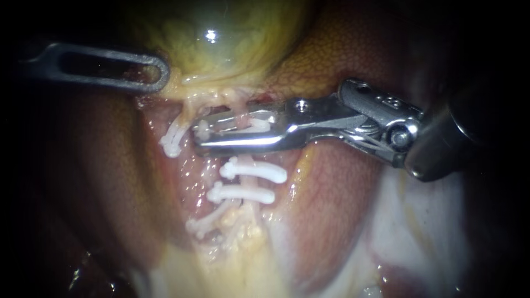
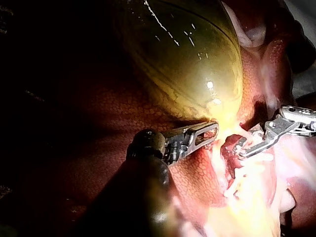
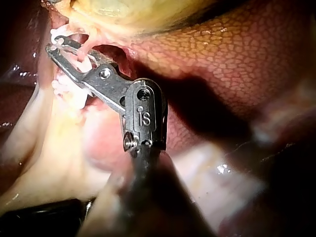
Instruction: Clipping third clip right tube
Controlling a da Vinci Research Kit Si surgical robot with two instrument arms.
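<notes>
The right tube (image 1: 249,182) runs down from the gallbladder (image 1: 221,44) and carries two white clips (image 1: 254,170), one below the other. Just above them my right instrument (image 1: 200,133) reaches across the tube from the right. Its jaws stand either side of the tube and grip a white clip (image 1: 259,122). In the right wrist view the same jaws (image 3: 54,44) hold that clip (image 3: 81,64) around pale tissue. My left instrument (image 1: 160,74), with a slotted jaw, is shut on the gallbladder's neck; the left wrist view shows its grip (image 2: 210,132) there.
A left tube with white clips (image 1: 172,140) lies beside the right tube, another clip (image 1: 205,223) lower down. Liver (image 1: 331,60) surrounds the field on both sides. Pale yellow fatty tissue (image 1: 237,259) lies below the clips.
</notes>
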